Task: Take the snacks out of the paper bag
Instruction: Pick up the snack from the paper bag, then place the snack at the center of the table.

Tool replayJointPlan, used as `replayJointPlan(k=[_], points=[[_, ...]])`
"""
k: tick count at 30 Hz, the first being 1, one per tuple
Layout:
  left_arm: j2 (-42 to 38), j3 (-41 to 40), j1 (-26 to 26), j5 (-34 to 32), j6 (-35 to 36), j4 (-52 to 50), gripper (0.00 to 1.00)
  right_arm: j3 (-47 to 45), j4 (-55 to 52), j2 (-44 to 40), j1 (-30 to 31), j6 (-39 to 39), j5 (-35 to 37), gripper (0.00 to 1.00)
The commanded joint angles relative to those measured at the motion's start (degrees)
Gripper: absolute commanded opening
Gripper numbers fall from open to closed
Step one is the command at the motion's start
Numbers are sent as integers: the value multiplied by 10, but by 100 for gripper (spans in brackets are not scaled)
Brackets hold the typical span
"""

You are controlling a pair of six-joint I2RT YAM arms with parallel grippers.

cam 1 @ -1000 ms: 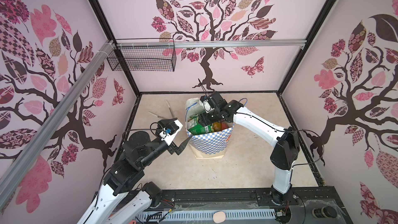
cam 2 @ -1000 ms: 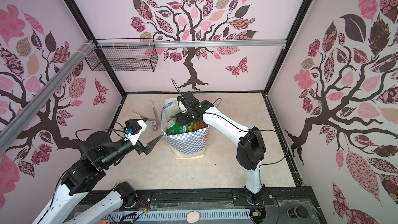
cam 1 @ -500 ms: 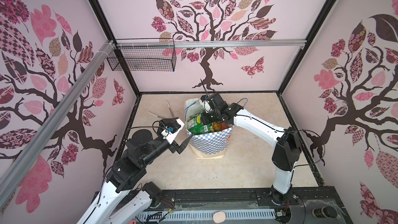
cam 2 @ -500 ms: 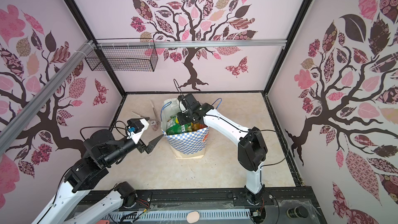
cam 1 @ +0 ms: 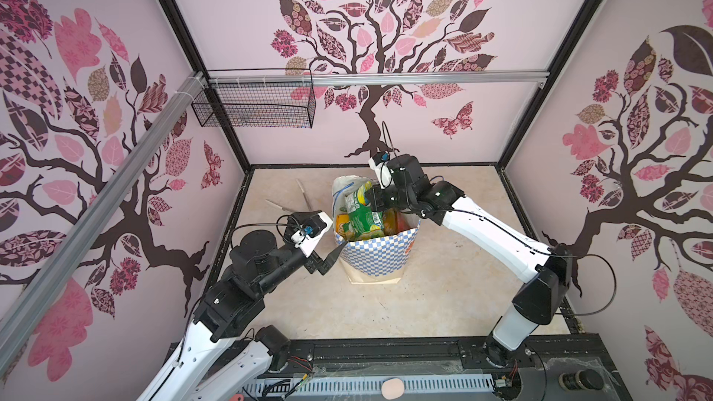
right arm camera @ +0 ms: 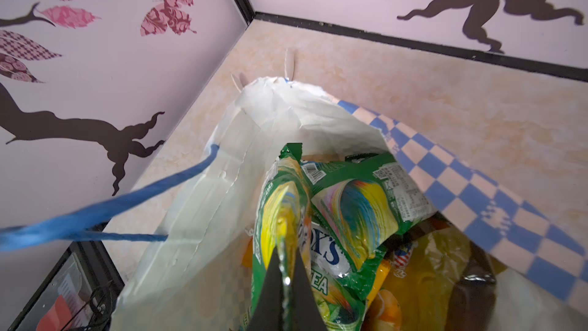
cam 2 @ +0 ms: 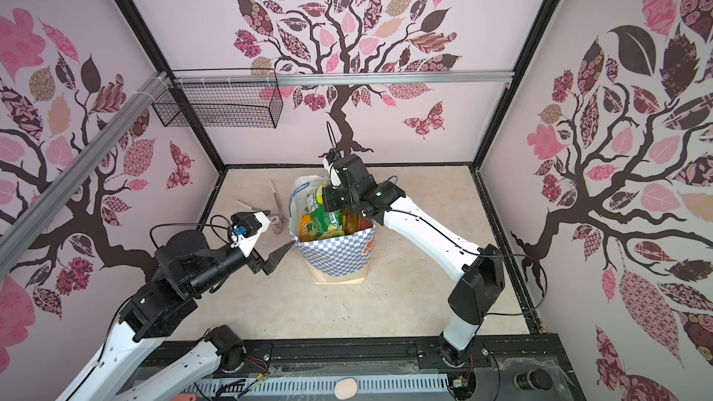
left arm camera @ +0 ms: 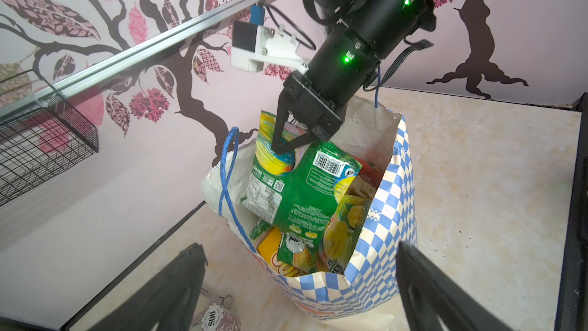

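The paper bag [cam 1: 380, 260] [cam 2: 335, 256] stands upright mid-floor, its blue-and-white checked band facing me and its mouth open. Several snacks fill it. My right gripper [left arm camera: 284, 149] [right arm camera: 287, 249] reaches into the mouth from above and is shut on the top edge of a green FOX'S packet [left arm camera: 305, 192] [right arm camera: 273, 218], which stands partly above the rim. Another green packet [right arm camera: 359, 205] and yellow-orange ones [left arm camera: 270, 251] [right arm camera: 429, 265] lie beside it. My left gripper [left arm camera: 299, 246] [cam 1: 333, 254] hangs open beside the bag's near left corner, holding nothing.
Metal scissors [cam 1: 303, 192] [cam 2: 276, 196] lie on the floor behind and left of the bag. A stack of poker chips [left arm camera: 218, 316] [cam 2: 276, 223] sits by the bag's left side. A black wire basket [cam 1: 254, 109] hangs from the aluminium rail at the back left.
My right gripper has closed on the green packet's top edge inside the bag. The left gripper has edged slightly toward the bag and stays open.
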Motion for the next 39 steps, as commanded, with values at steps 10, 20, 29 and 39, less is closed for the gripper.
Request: replayJointPlan(k=[10,20,29,39], points=[[19,-15,2,41,-12,21,95,27,45,-94,0,25,26,0],[18,-28,2,169,-27,47,94,25,110,-180,-1,2,115,0],[23,-38,-28,202,-20,53,93,53,134,-215,-117,32,122,0],[33,-42,-54,192,-15,52,93,-92,179,-293,-294,126,145,0]])
